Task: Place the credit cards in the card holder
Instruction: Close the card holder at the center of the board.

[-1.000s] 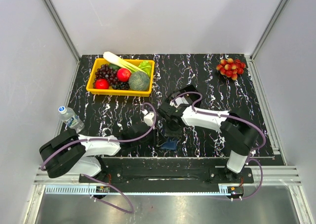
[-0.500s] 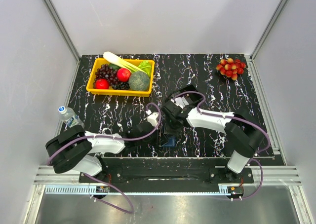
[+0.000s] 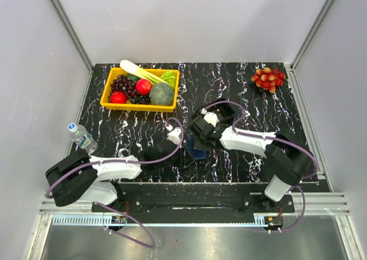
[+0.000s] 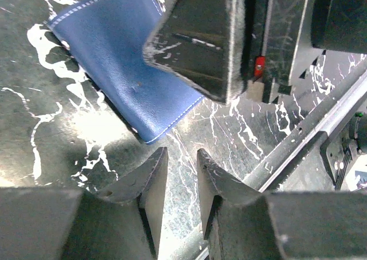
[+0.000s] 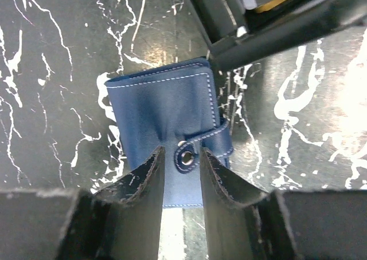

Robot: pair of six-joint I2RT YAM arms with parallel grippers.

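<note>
Your left gripper [image 4: 180, 157] sits low, just near-left of the card holder [image 4: 123, 54], jaws a narrow gap apart and holding nothing. The holder lies folded and strapped shut on the table [image 3: 241, 94] between your 2 grippers. To the right, your right gripper [image 5: 182, 153] stands with jaws slightly apart astride the snap [image 5: 184, 156], not clamped. Pull there and the whole holder may drag, since nothing pins it. The 2 grippers are crowded and could collide. Edges of credit cards are visible in the black tray.

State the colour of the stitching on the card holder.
White, along the edges of the dark-blue card holder; clearest in the right wrist view.
</note>
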